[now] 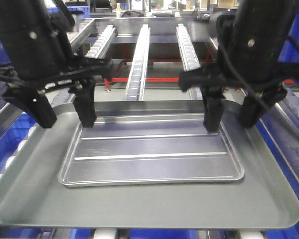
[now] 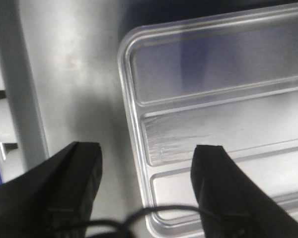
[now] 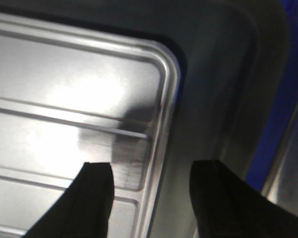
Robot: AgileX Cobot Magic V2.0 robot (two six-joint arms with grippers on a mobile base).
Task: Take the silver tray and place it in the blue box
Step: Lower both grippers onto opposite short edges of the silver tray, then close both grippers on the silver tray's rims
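Partly blocked: silver tray (image 1: pixel 152 149) far corners

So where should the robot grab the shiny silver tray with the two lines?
Pinch the raised rim at its two short ends, from above. The shiny ribbed silver tray lies flat on the larger dull grey tray, so nothing fits underneath. The open left claw and right claw straddle those rims.
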